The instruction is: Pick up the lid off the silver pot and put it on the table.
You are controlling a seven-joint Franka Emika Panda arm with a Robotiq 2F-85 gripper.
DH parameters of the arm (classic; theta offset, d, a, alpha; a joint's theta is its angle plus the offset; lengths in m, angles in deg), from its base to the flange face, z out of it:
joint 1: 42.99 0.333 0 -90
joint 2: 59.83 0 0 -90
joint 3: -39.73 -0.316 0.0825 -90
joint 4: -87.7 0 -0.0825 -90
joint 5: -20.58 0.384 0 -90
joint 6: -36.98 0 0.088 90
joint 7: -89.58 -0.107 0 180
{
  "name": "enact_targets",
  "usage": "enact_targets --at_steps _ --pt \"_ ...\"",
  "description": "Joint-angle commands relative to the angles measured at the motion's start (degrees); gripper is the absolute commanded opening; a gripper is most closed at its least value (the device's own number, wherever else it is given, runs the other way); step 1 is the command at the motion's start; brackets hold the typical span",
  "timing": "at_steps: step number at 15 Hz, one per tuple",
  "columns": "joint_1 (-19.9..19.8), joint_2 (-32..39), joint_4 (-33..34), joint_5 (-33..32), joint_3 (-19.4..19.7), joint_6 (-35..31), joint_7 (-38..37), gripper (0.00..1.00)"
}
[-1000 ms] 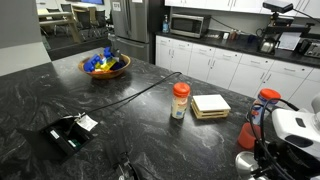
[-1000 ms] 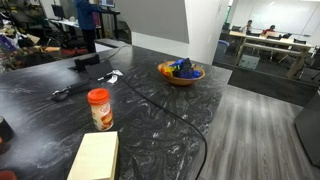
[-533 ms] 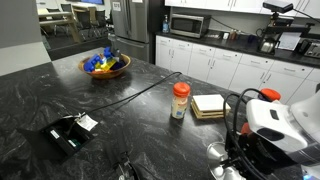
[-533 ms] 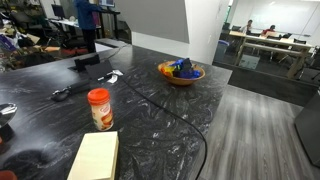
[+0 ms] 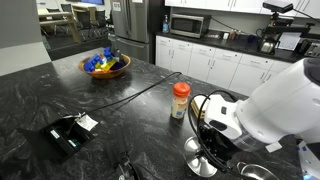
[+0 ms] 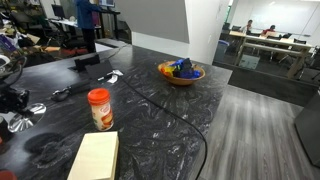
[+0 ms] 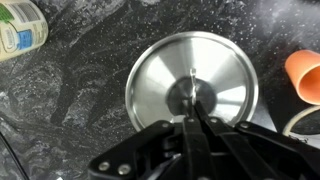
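Note:
My gripper (image 7: 192, 108) is shut on the small knob at the centre of the lid (image 7: 225, 70), a round shiny metal disc, which hangs low over the black marbled table (image 7: 70, 90). In an exterior view the lid (image 5: 203, 166) shows under the gripper (image 5: 213, 152), left of the silver pot (image 5: 256, 173), whose rim shows at the bottom edge. In an exterior view the gripper (image 6: 13, 100) and lid (image 6: 30, 110) are at the left edge. I cannot tell whether the lid touches the table (image 5: 120, 120).
A red cup (image 7: 305, 76) stands right of the lid. An orange-lidded jar (image 5: 180, 100) (image 6: 99, 108) and a wooden block (image 6: 95, 158) stand nearby. A bowl of colourful things, a black device (image 5: 68, 133) and a cable (image 5: 140, 92) lie further off.
The arm has swung left across the table, carrying the lid away from the pot. The arm now hides the red cup and part of the wooden block in an exterior view.

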Motion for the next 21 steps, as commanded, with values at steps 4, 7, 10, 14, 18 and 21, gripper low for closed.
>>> enact_targets --at_steps 4,7,10,14,18,21 --pt "-2.49 6.25 1.23 -0.68 0.17 -3.21 -0.23 0.01" --pt "-2.88 7.51 1.53 -1.77 0.2 -2.12 -1.0 0.01" --pt "-2.94 7.74 1.56 -1.58 0.39 -1.52 -0.99 0.14" --pt "-2.86 7.09 1.82 -1.53 0.32 0.7 -1.29 0.46" --pt "-2.59 7.25 1.04 -0.04 0.57 -1.09 -0.12 0.49" --pt "-2.59 7.25 1.04 -0.04 0.57 -1.09 -0.12 0.6"
